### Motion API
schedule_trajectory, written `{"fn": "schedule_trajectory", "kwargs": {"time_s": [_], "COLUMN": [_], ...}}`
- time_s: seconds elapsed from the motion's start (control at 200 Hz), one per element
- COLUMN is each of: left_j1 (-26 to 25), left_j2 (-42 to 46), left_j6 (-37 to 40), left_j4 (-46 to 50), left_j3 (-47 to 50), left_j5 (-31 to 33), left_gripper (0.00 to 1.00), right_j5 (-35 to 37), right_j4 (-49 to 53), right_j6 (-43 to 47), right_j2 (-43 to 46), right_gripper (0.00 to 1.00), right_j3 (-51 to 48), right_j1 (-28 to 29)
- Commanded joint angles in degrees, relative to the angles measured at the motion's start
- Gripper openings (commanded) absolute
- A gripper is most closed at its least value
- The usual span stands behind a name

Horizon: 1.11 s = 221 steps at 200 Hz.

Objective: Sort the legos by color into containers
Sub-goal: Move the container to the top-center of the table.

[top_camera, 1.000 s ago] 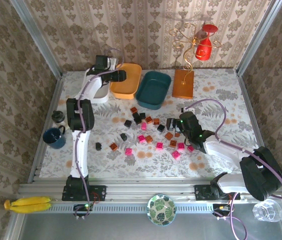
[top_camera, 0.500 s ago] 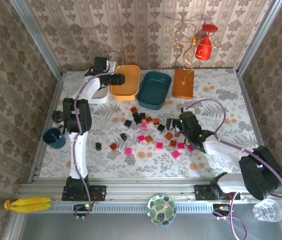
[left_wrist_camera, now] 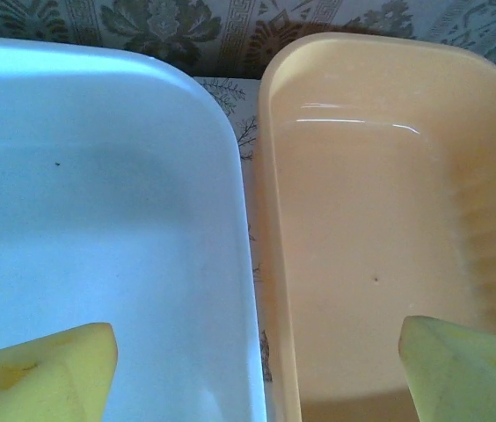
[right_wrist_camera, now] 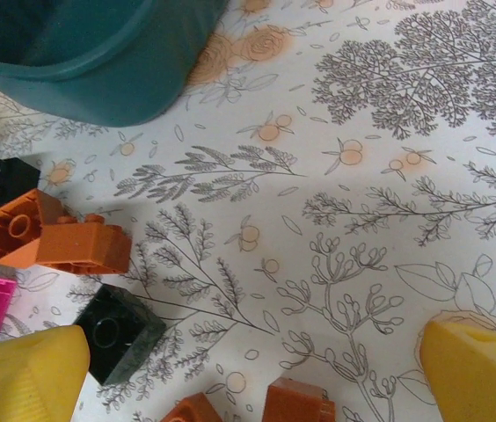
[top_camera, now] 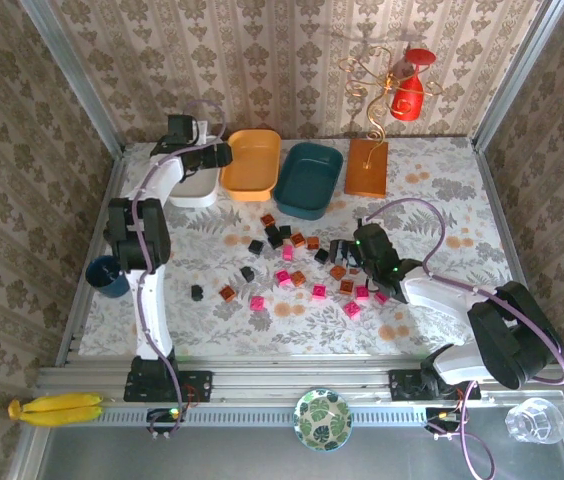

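Note:
Small black, pink and orange-brown legos (top_camera: 292,265) lie scattered mid-table. At the back stand the containers: a white tray (top_camera: 190,190), an orange-yellow tray (top_camera: 254,165) and a dark teal tray (top_camera: 307,180). My left gripper (top_camera: 220,156) hovers over the gap between the white tray (left_wrist_camera: 98,220) and the orange-yellow tray (left_wrist_camera: 380,220); it is open (left_wrist_camera: 257,378) and empty, and both tray floors look bare. My right gripper (top_camera: 342,250) is open (right_wrist_camera: 252,378) low over the cloth. A black brick (right_wrist_camera: 120,330) and orange bricks (right_wrist_camera: 54,233) lie by its left finger (right_wrist_camera: 19,378).
An orange-brown board with a gold wire stand (top_camera: 367,165) holding a red glass sits at the back right. A dark blue mug (top_camera: 107,275) stands at the left edge. The teal tray's rim (right_wrist_camera: 81,70) lies just beyond the right gripper. Walls close in both sides.
My left gripper has swung left from above the orange-yellow tray toward the white tray, and its jaws have widened. The right arm has barely moved.

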State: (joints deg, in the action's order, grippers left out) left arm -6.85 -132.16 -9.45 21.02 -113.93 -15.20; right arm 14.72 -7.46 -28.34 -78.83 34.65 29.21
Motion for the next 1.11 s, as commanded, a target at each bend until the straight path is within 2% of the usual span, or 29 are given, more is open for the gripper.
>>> {"fn": "schedule_trajectory", "kwargs": {"time_s": [0.0,0.11,0.225,0.375,0.6,0.675,0.845,1.1], "left_j1": [-0.42,-1.01,-2.22,-3.93,-6.25,-6.92,-8.2,-10.74], "left_j2": [-4.36,-6.92,-7.75,-6.34,0.37,2.23,6.36,11.34], "left_j6": [-1.07,-1.53,-0.84,1.72,4.25,4.36,3.42,-0.38], "left_j4": [4.83,5.54,5.4,7.26,5.21,4.85,3.38,-1.58], "left_j3": [-4.65,-6.97,-7.53,-5.97,4.28,7.07,12.99,21.37], "left_j5": [-3.23,-8.32,-11.4,-9.4,-6.19,-5.12,-3.99,-5.02], "left_gripper": [0.86,0.86,0.82,0.75,0.71,0.7,0.68,0.68], "right_j5": [-0.06,0.61,1.46,3.18,6.79,5.39,-2.52,-5.6], "right_j4": [-0.12,0.14,0.77,2.41,5.25,5.9,6.66,7.63], "right_j6": [-0.71,-0.84,-0.69,0.47,5.14,5.66,4.33,5.25], "right_j2": [0.37,1.9,3.07,4.5,7.71,7.83,5.31,0.32], "right_gripper": [0.98,0.98,0.98,0.99,1.0,1.0,1.0,1.0], "right_j3": [1.23,0.45,-0.28,-0.36,0.44,1.4,5.53,11.34], "right_j1": [0.54,0.58,0.58,0.51,-1.05,-3.35,-9.5,-11.28]}}
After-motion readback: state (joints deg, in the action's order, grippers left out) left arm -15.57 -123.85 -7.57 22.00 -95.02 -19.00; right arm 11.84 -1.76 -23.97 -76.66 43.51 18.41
